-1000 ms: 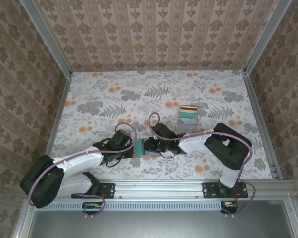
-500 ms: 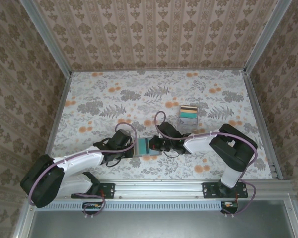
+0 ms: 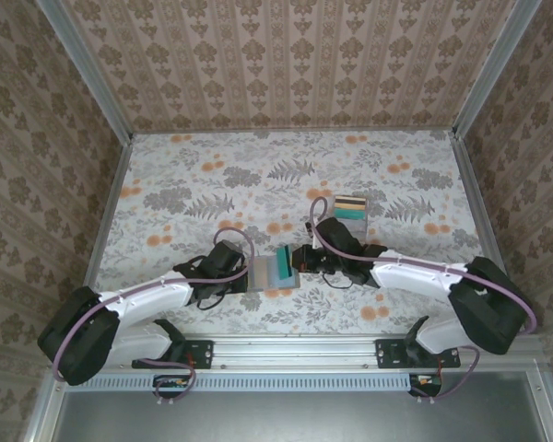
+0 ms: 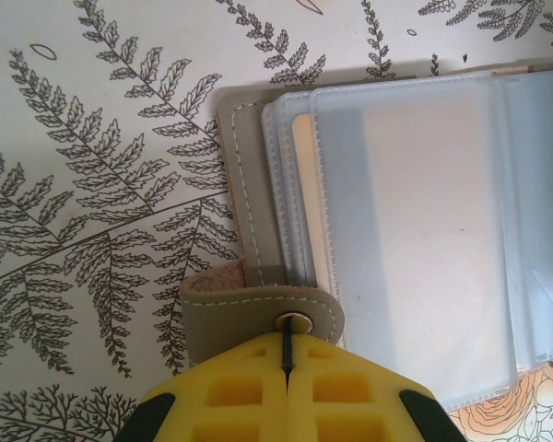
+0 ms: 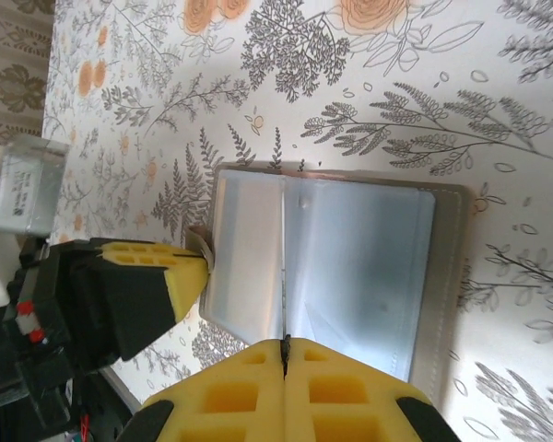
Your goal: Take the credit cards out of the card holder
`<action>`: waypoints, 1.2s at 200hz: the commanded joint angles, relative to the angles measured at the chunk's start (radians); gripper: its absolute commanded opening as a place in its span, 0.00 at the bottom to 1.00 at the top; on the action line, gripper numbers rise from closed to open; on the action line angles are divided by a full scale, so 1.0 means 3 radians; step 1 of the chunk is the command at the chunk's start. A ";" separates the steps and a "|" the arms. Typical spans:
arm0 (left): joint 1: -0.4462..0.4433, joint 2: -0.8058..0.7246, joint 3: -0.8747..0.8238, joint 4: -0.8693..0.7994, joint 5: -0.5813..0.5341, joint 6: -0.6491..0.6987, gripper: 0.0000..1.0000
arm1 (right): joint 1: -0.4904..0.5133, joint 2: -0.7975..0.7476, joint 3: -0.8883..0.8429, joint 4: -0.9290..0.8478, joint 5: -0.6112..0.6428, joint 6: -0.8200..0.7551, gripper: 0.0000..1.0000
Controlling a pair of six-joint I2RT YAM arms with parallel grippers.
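Now finding the card holder lying spread open on the counter, two bluish panels facing up, where a second ago already lying open, partly hidden by the right arm and a teal card. Having swung the right arm out to the right over that second, seemingly drawing the teal card out along with it. Keeping the left tool fully closed on the snap tab at the holder's left edge, anchoring it. Holding the right tool closed as well, pinching the teal card. Judging from this: opening done, one card already pulled out. Counting one holder; two tools, both shut; one clear box of stacked coloured cards, well beyond the holder. Of the credit cards, making out just the teal one in the right tool and one pale yellow edge tucked behind the sleeves, and not telling whether hiding more.
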 commanded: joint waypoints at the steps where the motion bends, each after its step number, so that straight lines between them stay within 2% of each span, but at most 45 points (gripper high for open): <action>1: -0.0007 0.0022 0.0031 -0.0173 -0.0037 0.0059 0.00 | -0.0027 -0.0197 0.0106 -0.0601 0.0117 -0.0371 0.00; 38: -0.0008 0.0000 0.0036 -0.0055 0.0018 0.0140 0.00 | -0.0030 -0.0433 0.0429 -0.1286 0.0459 -0.1003 0.00; 68: -0.0010 -0.0124 0.0041 0.0083 0.0077 0.0217 0.11 | -0.0029 -0.0509 0.0749 -0.1708 0.0764 -0.1619 0.00; 90: -0.0011 -0.0272 0.0002 0.0226 0.0115 0.0310 0.27 | -0.0033 -0.0525 0.0939 -0.1864 0.0904 -0.2188 0.00; 104: -0.0012 -0.0375 -0.0057 0.0345 0.0131 0.0377 0.49 | -0.0032 -0.0535 0.1010 -0.1910 0.1040 -0.2595 0.00; 113: -0.0013 -0.0433 -0.0092 0.0414 0.0157 0.0415 0.52 | -0.0038 -0.0541 0.1046 -0.1926 0.1108 -0.2830 0.00; 126: -0.0012 -0.0523 -0.0131 0.0493 0.0191 0.0445 0.62 | -0.0045 -0.0535 0.1104 -0.1940 0.1263 -0.3100 0.00; 140: -0.0013 -0.0634 -0.0169 0.0542 0.0220 0.0449 0.83 | -0.0088 -0.0503 0.1198 -0.1973 0.1394 -0.3316 0.00; 158: -0.0010 -0.0800 -0.0217 0.0533 0.0209 0.0426 0.98 | -0.0152 -0.0421 0.1343 -0.2129 0.1408 -0.3617 0.00; 196: -0.0008 -0.1176 -0.0334 0.0467 0.0167 0.0347 1.00 | -0.0415 -0.0201 0.1530 -0.2279 0.1474 -0.4200 0.00; 240: -0.0008 -0.1494 -0.0422 0.0416 0.0082 0.0290 1.00 | -0.0788 -0.0048 0.1508 -0.2102 0.1250 -0.4824 0.00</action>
